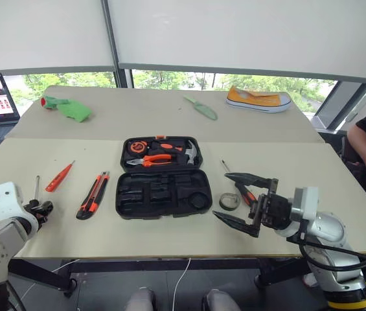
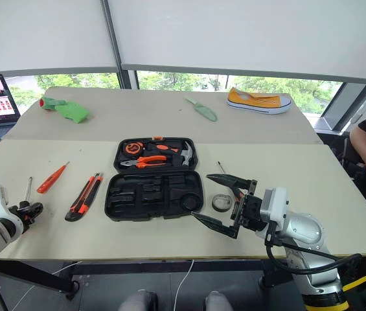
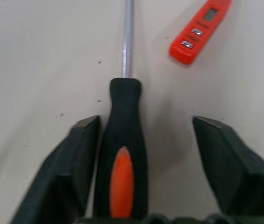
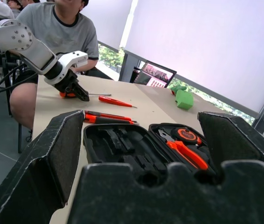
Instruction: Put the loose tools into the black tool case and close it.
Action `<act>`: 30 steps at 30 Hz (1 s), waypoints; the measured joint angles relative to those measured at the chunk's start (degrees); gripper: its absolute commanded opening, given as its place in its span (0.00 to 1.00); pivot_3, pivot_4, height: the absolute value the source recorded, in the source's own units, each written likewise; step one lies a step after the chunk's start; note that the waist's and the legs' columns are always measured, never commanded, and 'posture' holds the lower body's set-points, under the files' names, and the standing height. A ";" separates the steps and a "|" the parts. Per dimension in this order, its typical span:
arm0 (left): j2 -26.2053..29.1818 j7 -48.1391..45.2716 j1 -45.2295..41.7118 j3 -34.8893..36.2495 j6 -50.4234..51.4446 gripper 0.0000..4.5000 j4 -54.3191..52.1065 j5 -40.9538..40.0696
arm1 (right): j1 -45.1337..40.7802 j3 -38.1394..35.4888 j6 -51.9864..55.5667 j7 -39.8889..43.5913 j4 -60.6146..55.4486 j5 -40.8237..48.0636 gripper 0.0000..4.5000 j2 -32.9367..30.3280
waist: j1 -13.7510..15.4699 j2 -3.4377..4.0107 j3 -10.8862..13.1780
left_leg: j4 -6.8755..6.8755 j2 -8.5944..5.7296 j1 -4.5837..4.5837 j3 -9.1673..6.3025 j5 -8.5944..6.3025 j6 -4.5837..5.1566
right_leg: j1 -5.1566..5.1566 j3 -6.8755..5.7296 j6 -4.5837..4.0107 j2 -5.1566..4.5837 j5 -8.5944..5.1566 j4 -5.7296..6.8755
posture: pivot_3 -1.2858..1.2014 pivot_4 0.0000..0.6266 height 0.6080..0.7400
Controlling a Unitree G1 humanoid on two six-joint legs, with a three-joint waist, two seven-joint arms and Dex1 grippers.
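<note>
At the lower left of the head view the left hand (image 1: 40,208) is down on the bench (image 1: 170,243), straddling the handle of a black-and-orange screwdriver (image 3: 124,154). Its fingers are partly closed: one touches the handle, the other is apart from it, so nothing is gripped yet. To do this well, centre the handle between the fingers before squeezing, grip the thick part rather than the steel shaft, and keep clear of the slim orange screwdriver (image 1: 59,176) just beside it. The right hand (image 1: 243,203) hovers wide open and empty at lower right, near the tape roll (image 1: 229,201). The black tool case (image 1: 162,177) lies open mid-frame, with the utility knife (image 1: 93,194) to its left.
</note>
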 measured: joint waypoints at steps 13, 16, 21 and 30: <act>-0.55 -29.69 2.41 3.41 -31.98 0.20 -2.61 2.92 | 5.22 -8.16 -1.56 -0.80 2.57 -1.82 1.00 -2.83 | 1.49 -0.14 0.07 | 0.11 -0.03 -0.10 0.17 -0.03 -0.08 | -0.16 -0.18 -0.35 -0.24 -0.20 -0.18 | 0.52 0.24 1.00; 6.03 -47.67 -3.73 -10.26 -42.73 0.20 -0.18 8.49 | 5.33 -12.12 -2.25 -1.90 6.91 -3.46 1.00 -4.68 | 2.61 0.27 0.02 | 0.03 0.01 -0.13 0.77 -0.04 -0.07 | -0.07 -0.14 -0.37 -0.52 0.06 -0.72 | 0.52 0.24 1.00; 7.01 -67.78 -21.17 -29.43 -58.30 0.20 20.99 20.10 | 6.81 -14.67 -2.26 -1.93 8.20 -3.54 1.00 -5.39 | 1.97 0.39 0.03 | 0.15 0.12 -0.51 0.73 0.31 0.52 | -0.04 0.02 0.00 -0.16 0.26 -0.75 | 0.52 0.24 1.00; 1.63 -77.60 -44.09 -44.34 -85.12 0.20 54.57 37.84 | 6.55 -14.90 -2.36 -6.01 8.01 -4.14 1.00 -3.49 | 0.95 0.34 0.06 | 0.21 0.06 -0.80 0.60 0.15 0.91 | -0.13 0.06 0.62 -0.04 0.25 -0.75 | 0.52 0.24 1.00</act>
